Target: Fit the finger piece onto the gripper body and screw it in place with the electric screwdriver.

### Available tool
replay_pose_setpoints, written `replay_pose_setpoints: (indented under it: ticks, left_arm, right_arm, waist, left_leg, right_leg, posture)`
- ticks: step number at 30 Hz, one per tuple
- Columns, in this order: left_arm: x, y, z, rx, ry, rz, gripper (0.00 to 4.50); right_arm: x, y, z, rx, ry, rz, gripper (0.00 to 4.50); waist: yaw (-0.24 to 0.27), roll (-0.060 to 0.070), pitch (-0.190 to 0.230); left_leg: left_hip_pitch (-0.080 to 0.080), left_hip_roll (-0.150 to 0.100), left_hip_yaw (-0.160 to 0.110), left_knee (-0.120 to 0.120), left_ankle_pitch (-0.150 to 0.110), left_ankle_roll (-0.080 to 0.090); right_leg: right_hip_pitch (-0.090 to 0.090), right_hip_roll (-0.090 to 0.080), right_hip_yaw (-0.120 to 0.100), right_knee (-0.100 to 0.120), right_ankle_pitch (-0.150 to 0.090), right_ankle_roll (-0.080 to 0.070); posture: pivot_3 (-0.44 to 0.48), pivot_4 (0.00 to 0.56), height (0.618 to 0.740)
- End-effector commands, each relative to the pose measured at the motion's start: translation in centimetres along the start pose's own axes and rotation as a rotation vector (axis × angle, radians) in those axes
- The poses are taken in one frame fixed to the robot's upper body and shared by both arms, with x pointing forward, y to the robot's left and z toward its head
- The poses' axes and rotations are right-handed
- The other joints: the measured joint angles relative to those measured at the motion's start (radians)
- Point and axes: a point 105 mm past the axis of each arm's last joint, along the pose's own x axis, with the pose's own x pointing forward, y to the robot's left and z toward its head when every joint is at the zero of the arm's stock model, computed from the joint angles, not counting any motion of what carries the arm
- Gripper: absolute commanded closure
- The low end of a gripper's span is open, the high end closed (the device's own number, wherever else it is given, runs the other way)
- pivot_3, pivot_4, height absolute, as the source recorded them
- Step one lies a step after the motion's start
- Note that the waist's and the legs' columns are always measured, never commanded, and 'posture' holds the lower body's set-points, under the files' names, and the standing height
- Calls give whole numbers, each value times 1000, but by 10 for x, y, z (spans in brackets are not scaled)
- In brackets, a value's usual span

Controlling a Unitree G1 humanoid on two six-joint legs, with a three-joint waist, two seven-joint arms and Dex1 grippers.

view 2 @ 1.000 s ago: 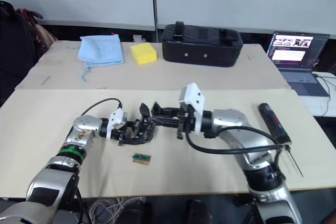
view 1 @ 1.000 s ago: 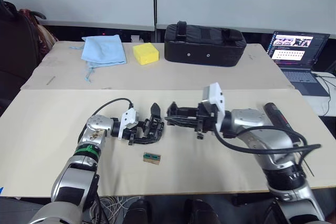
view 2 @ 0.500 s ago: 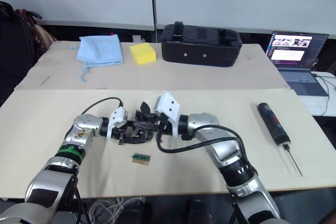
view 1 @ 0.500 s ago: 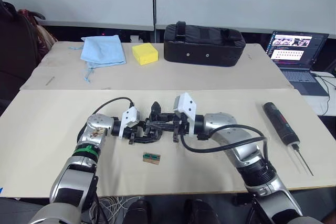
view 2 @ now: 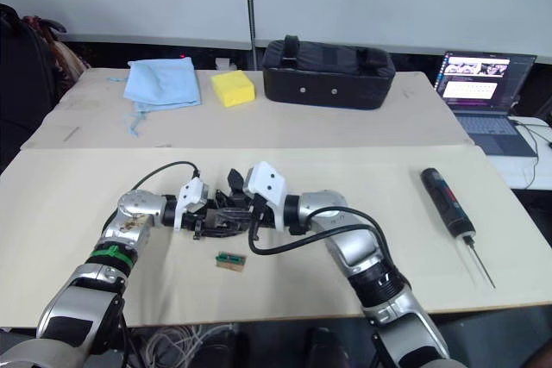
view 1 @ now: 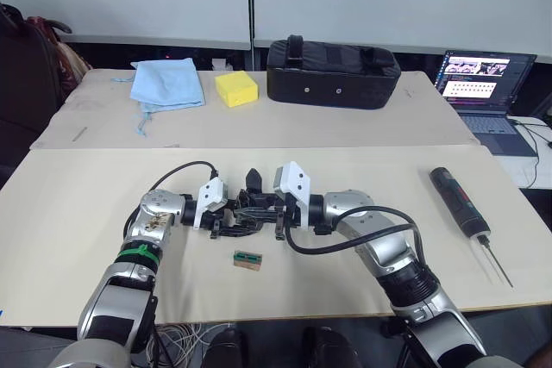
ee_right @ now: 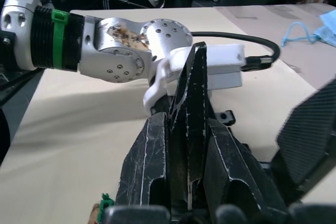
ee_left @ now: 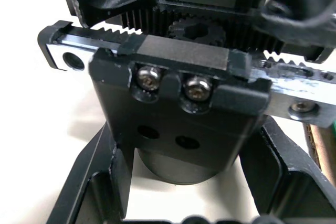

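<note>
Here the right tool [view 1: 259,209] is clamped on the finger piece [ee_right: 190,108], which stands pinched between its two black fingers [ee_right: 147,166] with the pointed end away from the wrist. The piece sits right against the gripper body [view 1: 235,218], at the middle of the surface [view 1: 78,213]. The left tool [view 1: 226,217] is closed on the gripper body from the other side; in the left wrist view the body [ee_left: 178,103] shows toothed racks, a small gear and two screw heads, held between that tool's fingers [ee_left: 89,182]. The two tools meet end to end over the body, touching or nearly so. Just in front of them, nearer the robot, lies a small green-and-tan block [view 1: 247,258], apart from both. The electric screwdriver [view 1: 462,207] lies well away to the right on the surface, its thin bit [view 1: 498,265] pointing toward the robot, with nothing touching it. Farther back rest a large black zipped case [view 1: 333,72], a yellow sponge [view 1: 237,87] and a blue cloth [view 1: 166,84]. An open laptop [view 1: 483,92] sits at the far right.
</note>
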Motion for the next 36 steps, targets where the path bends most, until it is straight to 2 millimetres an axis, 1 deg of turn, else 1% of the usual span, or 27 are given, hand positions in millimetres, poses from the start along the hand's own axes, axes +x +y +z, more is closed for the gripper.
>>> replay_pose_setpoints:
  ticks: [1,9,13,15,17,21,26,29,32,36]
  left_arm:
    - [-2,-6,-9,-22,36,-22,2181]
    - [-3,-6,-9,-25,39,-14,2181]
    - [-3,-5,-9,-26,39,-7,2181]
    - [-3,-5,-10,-27,39,-5,2181]
    - [-3,-5,-10,-27,39,-3,2181]
    - [-3,-5,-11,-31,35,4,2181]
    - [-5,-4,-13,-34,37,15,2181]
    - [-5,-4,-14,-31,43,15,2181]
    - [-4,-4,-14,-31,43,14,2181]
    - [-4,-5,-15,-30,43,13,2181]
  right_arm:
    - [6,-1,14,-49,-46,11,4075]
    - [11,-4,3,-18,-31,-9,4075]
    - [10,-8,3,-21,-46,-33,4075]
    - [9,-7,7,-32,-71,-27,4075]
    - [8,-4,16,-41,-115,-9,4075]
    - [1,-2,29,-77,-170,7,4075]
    - [2,-4,32,-73,-183,2,4075]
    - [6,-4,31,-67,-179,2,4075]
    - [10,-4,24,-46,-158,0,4076]
    - [10,-3,4,-42,-94,-2,4076]
  waist:
    - [-2,0,0]
    - [-13,0,0]
    - [-14,0,0]
    - [-13,0,0]
    - [-13,0,0]
    - [-13,0,0]
    - [-13,0,0]
    - [-13,0,0]
    - [-13,0,0]
    - [-13,0,0]
  left_leg:
    - [0,0,0,0,0,0]
    - [2,0,0,0,0,0]
    - [4,1,0,0,0,0]
    - [4,1,0,0,0,0]
    - [4,1,0,0,0,0]
    - [4,1,0,0,0,0]
    - [4,1,0,0,0,-1]
    - [4,1,0,0,0,-1]
    - [4,1,0,0,0,-1]
    - [4,1,0,0,0,-1]
  right_leg:
    - [0,0,0,0,0,0]
    - [1,0,0,1,0,0]
    - [2,0,0,2,-1,-1]
    - [2,0,0,2,0,-1]
    - [2,0,0,2,-1,-1]
    - [2,0,0,2,-1,-1]
    - [2,0,0,1,-1,-1]
    - [2,0,0,1,-1,-1]
    - [2,0,1,1,-1,-1]
    - [2,0,0,1,-1,-1]
  posture:
    - [0,150,740]
    - [0,150,740]
    - [0,150,740]
    - [0,150,740]
    - [0,150,740]
    - [0,150,740]
    - [0,150,740]
    - [0,150,740]
    - [0,150,740]
    - [0,150,740]
